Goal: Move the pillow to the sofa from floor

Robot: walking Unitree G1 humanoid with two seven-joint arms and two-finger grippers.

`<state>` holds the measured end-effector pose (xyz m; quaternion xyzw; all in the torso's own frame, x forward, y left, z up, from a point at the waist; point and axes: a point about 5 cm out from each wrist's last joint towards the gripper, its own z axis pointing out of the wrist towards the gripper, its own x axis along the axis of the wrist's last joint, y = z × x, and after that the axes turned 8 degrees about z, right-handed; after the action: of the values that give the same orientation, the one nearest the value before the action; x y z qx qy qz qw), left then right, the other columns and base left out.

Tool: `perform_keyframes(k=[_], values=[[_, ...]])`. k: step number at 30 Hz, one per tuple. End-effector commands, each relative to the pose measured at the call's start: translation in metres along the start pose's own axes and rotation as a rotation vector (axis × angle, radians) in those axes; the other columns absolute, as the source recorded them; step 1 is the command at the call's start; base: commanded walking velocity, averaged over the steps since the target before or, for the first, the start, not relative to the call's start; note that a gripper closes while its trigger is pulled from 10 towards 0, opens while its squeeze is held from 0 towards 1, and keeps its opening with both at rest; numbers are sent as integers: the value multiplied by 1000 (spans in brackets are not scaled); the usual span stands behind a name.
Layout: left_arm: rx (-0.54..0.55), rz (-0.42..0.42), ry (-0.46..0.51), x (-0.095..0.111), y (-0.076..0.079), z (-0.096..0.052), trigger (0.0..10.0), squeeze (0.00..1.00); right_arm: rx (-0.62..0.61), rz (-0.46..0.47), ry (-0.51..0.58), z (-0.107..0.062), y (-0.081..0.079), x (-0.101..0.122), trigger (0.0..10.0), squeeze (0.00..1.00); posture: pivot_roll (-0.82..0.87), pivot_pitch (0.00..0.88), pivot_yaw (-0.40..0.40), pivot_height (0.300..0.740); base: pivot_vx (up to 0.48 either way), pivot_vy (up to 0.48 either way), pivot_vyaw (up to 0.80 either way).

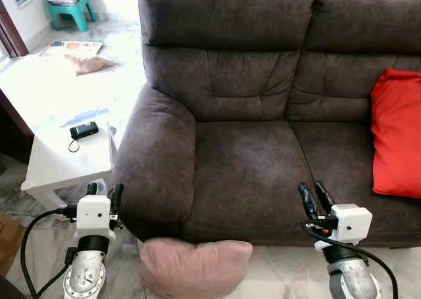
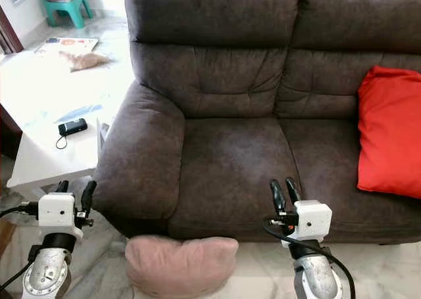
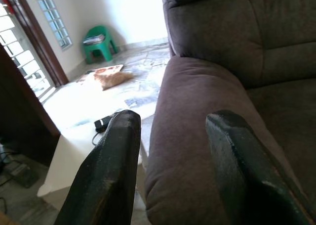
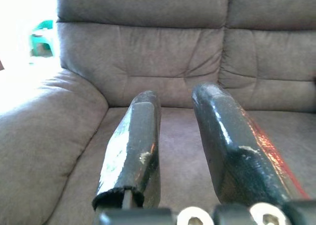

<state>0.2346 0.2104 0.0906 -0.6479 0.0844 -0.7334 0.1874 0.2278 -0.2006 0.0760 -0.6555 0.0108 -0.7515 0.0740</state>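
The pink pillow [image 1: 195, 266] lies on the floor against the brown sofa's [image 1: 250, 174] front, between both arms. The left gripper [image 1: 103, 195] is parted wide and the right gripper [image 1: 315, 198] narrowly, both empty. The reach seems not yet begun; next, lower both toward it

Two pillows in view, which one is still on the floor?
The pink pillow, lying on the floor against the sofa's front edge, between the two claws. The red pillow already sits on the sofa's right seat, leaning against the backrest.
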Motion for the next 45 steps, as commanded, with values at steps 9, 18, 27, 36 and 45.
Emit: perform_keyframes(k=[9, 18, 27, 36, 45], values=[[-156, -10, 46, 15, 25, 18, 10000, 0, -27, 11, -12, 6, -1, 5, 10000, 0, -3, 95, -51, 740, 0, 0, 0], [-191, -24, 32, 14, 28, 20, 10000, 0, -47, 15, -16, 10, -1, 6, 10000, 0, -2, 93, -40, 740, 0, 0, 0], [-157, -38, 15, 11, 25, 20, 10000, 0, -36, 26, 1, 17, -7, 9, 10000, 0, 2, 80, -40, 740, 0, 0, 0], [-139, -41, 6, 10, 23, 19, 10000, 0, -46, 18, -23, 20, -5, 8, 10000, 0, -5, 72, -42, 740, 0, 0, 0], [-134, -49, 1, 9, 24, 18, 10000, 0, -34, 22, -36, 22, -7, 7, 10000, 0, -10, 68, -44, 740, 0, 0, 0]])
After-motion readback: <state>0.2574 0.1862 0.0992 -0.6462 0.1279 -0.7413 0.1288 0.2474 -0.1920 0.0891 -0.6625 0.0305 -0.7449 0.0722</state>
